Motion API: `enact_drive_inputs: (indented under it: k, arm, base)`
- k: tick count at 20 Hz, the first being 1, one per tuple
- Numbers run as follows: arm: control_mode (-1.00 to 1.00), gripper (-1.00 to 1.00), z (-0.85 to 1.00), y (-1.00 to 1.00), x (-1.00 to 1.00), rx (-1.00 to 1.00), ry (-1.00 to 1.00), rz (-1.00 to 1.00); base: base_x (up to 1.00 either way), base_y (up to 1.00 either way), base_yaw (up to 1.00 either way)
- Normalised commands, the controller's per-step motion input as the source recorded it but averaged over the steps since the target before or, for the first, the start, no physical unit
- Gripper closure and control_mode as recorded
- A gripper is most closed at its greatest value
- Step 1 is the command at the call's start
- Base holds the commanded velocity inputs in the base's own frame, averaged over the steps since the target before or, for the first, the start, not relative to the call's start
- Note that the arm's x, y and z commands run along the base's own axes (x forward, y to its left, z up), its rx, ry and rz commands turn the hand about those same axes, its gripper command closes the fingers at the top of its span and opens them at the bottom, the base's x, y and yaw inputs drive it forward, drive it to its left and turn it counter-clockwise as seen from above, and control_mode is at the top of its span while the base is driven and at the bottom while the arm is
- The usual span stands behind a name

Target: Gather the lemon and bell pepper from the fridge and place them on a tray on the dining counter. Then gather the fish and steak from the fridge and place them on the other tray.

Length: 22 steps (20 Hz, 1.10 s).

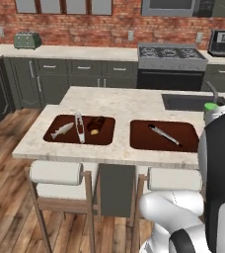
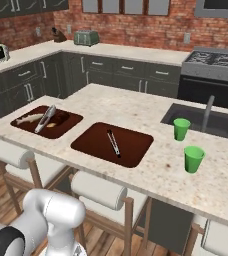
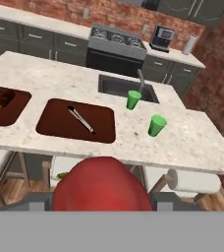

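We see arm (image 1: 183, 217) now: glossy white shell, rounded links, smooth like moulded plastic. Dark, near-black band at joint low in left base view, another tall black section up right edge. Small green cup on counter behind white link there. From right base view we catch same white rounded elbow, black ring at bottom corner. No cables or markings we can make out.

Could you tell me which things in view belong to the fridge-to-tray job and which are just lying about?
Belong to the job:
red bell pepper
lemon
fish
steak
left tray
right tray

Lying about:
tongs in left tray
tongs in right tray
near green cup
far green cup
toaster
coffee machine
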Motion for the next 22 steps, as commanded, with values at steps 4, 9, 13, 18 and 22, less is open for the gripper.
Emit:
enact_drive_inputs:
  k: [4, 9, 13, 18, 22]
  arm:
    - [-1.00, 1.00, -0.12, 0.05, 0.90, 0.16, -0.01, -0.16]
    - [-1.00, 1.00, -0.32, -0.09, 0.99, 0.15, 0.00, -0.06]
    - [-1.00, 1.00, -0.64, -0.13, 0.89, 0.09, 0.05, 0.00]
    - [-1.00, 1.00, -0.78, -0.14, 0.81, 0.08, 0.01, 0.00]
    - [-1.00, 1.00, -0.69, -0.18, 0.72, 0.02, 0.01, 0.04]
  base:
    - [0.00, 0.00, 0.00]
    - [0.00, 0.00, 0.00]
    - [0.00, 0.00, 0.00]
    - [0.00, 0.00, 0.00]
    - [0.00, 0.00, 0.00]
